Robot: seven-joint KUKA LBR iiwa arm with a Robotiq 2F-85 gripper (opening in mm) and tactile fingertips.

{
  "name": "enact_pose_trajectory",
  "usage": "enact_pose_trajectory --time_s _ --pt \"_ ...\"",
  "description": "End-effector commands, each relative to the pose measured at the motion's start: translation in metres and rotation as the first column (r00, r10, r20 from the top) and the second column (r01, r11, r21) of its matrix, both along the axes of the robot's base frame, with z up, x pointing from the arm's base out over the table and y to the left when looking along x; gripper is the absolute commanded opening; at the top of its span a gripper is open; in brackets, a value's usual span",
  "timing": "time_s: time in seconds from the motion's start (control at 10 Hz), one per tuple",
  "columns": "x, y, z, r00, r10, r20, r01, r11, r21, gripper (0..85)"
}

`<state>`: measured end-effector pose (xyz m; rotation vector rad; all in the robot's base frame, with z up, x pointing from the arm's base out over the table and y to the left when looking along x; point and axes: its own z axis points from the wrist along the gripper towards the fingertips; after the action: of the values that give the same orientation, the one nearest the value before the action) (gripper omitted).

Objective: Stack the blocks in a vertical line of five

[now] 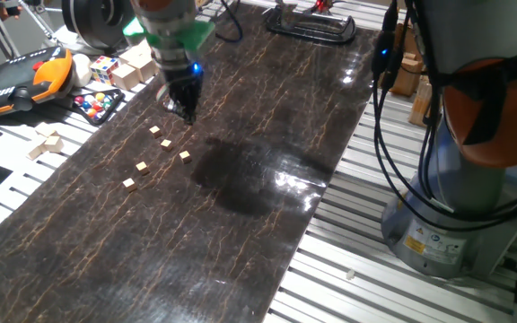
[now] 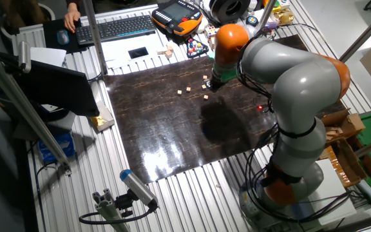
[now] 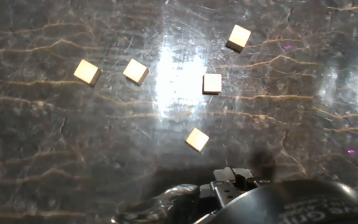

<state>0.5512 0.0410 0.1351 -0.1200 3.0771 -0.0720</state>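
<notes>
Claw [image 1: 185,109] above mat; five blocks [image 3: 212,83] scattered just beside.

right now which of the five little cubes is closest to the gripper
The cube at the right-hand side of the scatter, just below the gripper. The other four lie to its left on the dark tabletop; the farthest one sits at the opposite end.

The slab [image 1: 240,224] under me looks like dark polished stone, glossy enough to throw back a white glare, with thin tan veins across it. The five blocks [image 3: 197,139] read as bare light-tan wood, matt, with clean flat faces. My pincer [image 1: 184,110] is black and dull. My arm's shell [image 2: 288,77] is smooth grey and orange, faintly shiny. The table [image 1: 393,287] around the slab is ribbed, brushed-looking metal
</notes>
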Motion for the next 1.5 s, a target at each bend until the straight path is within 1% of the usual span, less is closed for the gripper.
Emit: enact_pose_trajectory --time_s 0.0,0.2,0.3,0.5,0.7,0.8,1.0,1.4 --pt "0.0005 0.0 -0.002 1.0 -0.001 -0.001 0.001 1.0 0.0 0.7" --pt "0.001 0.0 -0.004 1.0 0.003 -0.009 -0.003 1.0 0.009 0.7" --pt "0.002 0.001 -0.006 1.0 0.002 -0.011 -0.002 1.0 0.005 0.7" --pt "0.0066 -0.001 -0.023 1.0 -0.018 -0.011 0.018 1.0 0.009 0.7" --pt "0.0101 -0.001 -0.039 0.997 -0.07 -0.013 0.07 0.997 0.014 0.7" --pt "0.0111 0.0 -0.045 0.993 -0.119 -0.02 0.119 0.993 0.022 0.7" --pt "0.0117 0.002 -0.047 0.977 -0.209 -0.047 0.21 0.977 0.023 0.7" --pt "0.0136 0.007 -0.056 0.959 -0.282 -0.043 0.283 0.959 0.02 0.7"
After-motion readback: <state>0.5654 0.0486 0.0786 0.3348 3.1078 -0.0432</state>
